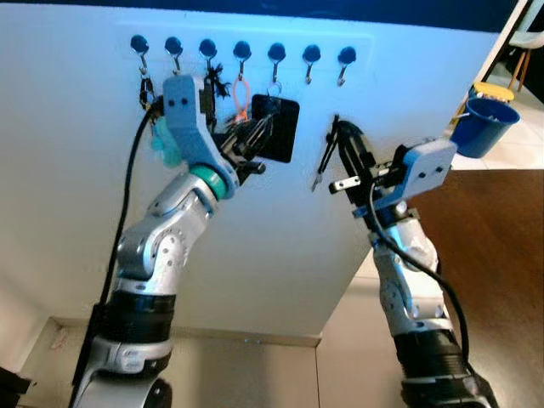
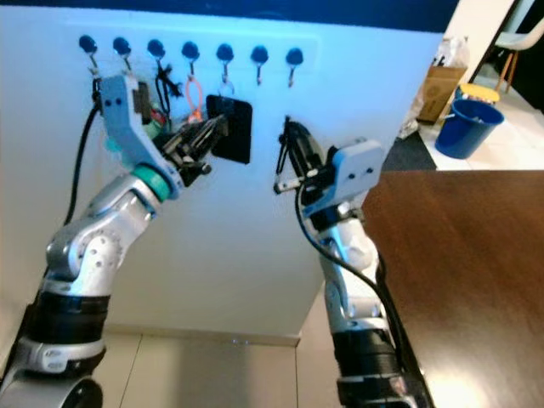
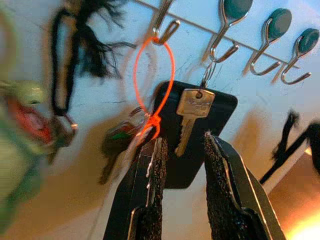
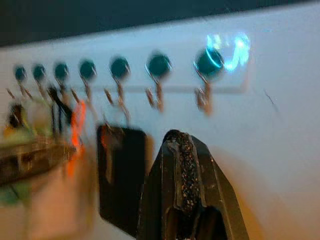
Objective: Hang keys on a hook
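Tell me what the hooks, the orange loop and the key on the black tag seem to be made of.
Hooks: likely polished metal, since they are silver and glossy, with dark round caps.
Orange loop: probably thin plastic cord or coated wire; it is smooth, bright, and knotted at the bottom.
Key: brass-coloured metal with a dull shine.
Black tag: matte and flat, perhaps plastic or leather; unclear.

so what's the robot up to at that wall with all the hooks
It is hanging keys on a row of dark-knobbed metal hooks on the white wall. The left end effector is raised to the rack, fingers open, right below a brass key on a black rectangular tag that hangs from one hook. Beside it, a thin orange cord loop with keys already hangs from the neighbouring hook. The right end effector is lifted near the wall further right, apparently shut and holding a thin black strap.
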{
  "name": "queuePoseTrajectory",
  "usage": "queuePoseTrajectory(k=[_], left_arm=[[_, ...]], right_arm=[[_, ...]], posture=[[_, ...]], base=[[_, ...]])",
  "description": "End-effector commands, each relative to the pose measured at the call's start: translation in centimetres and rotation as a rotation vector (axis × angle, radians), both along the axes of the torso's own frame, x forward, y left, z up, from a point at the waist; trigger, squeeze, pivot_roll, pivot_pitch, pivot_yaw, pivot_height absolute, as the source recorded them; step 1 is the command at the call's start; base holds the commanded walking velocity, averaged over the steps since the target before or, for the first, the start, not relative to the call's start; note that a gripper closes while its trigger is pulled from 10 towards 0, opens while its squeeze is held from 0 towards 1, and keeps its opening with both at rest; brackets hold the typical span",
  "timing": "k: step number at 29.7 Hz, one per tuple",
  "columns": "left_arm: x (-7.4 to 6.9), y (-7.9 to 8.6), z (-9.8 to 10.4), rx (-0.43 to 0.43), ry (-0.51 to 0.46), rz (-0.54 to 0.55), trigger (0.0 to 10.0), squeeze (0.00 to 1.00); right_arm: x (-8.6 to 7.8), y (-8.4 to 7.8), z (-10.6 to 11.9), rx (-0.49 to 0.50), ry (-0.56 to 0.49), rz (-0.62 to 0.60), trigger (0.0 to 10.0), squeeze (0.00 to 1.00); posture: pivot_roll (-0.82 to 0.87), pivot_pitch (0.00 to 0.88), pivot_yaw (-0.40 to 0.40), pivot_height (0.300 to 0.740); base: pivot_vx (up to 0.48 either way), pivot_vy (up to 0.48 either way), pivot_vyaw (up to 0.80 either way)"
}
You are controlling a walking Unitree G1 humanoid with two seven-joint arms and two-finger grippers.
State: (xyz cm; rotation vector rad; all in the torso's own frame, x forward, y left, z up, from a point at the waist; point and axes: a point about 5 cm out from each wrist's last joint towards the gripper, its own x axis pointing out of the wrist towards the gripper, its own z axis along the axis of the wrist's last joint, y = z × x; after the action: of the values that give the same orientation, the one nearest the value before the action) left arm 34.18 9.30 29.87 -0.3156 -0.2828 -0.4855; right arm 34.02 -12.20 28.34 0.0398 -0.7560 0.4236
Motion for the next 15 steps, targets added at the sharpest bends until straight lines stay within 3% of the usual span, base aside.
queuePoseTrajectory(k=[1,10,15], left_arm=[[-0.7,0.1,0.4,0.024,-0.037,0.013,10.0,0.0],[-2.9,0.5,0.8,0.08,-0.118,0.014,10.0,0.0],[-3.2,0.9,0.8,0.074,-0.119,0.028,10.0,0.0]], right_arm=[[0.1,0.8,0.3,0.003,0.003,0.044,10.0,0.0],[1.1,2.3,2.6,0.008,-0.05,0.071,10.0,0.0],[1.2,2.6,3.5,0.005,-0.078,0.062,10.0,0.0]], posture=[[0.1,0.114,0.088,0.74],[0.12,0.123,0.072,0.74],[0.11,0.126,0.07,0.74]], base=[[0.0,0.0,0.0],[0.0,0.0,0.0],[0.0,0.0,0.0]])
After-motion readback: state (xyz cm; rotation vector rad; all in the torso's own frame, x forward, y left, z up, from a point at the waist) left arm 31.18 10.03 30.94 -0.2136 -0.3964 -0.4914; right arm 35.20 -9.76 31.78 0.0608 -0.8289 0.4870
